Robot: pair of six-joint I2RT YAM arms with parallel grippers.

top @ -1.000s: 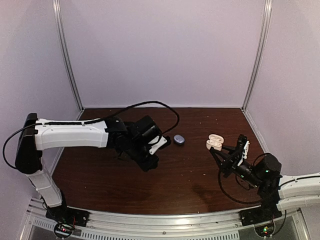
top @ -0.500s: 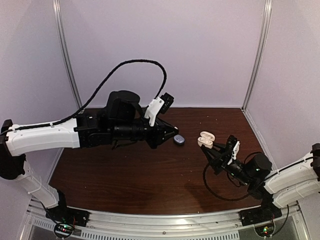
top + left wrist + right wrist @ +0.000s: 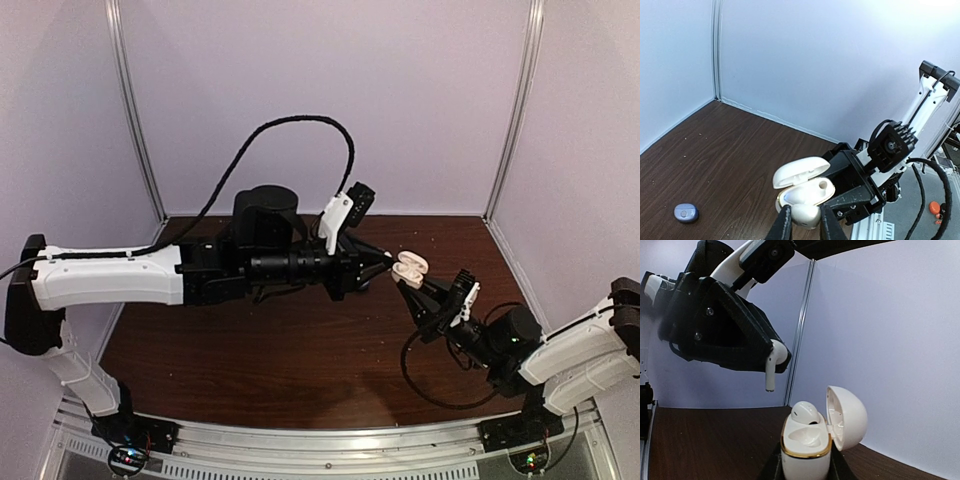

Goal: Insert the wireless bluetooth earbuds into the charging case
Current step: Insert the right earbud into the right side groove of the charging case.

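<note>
My right gripper (image 3: 806,467) is shut on the white charging case (image 3: 806,445), holding it upright above the table with its lid (image 3: 846,416) swung open. One white earbud (image 3: 805,412) sits in the far socket; the near socket is bare. My left gripper (image 3: 804,221) is shut on a second white earbud (image 3: 806,214), pinched by its head. In the right wrist view this earbud (image 3: 771,362) hangs stem down, above and left of the case and apart from it. From above, the left gripper (image 3: 385,262) meets the case (image 3: 410,267) in mid-air.
A small closed blue-purple case (image 3: 686,212) lies on the dark wooden table (image 3: 730,150), below and left of the held case; my left arm hides it from above. The enclosure's back wall and a corner post (image 3: 510,110) stand close behind.
My left arm has risen from the table and swung right, up to the white case. My right arm has lifted the case up and to the left. Both grips are unchanged.
</note>
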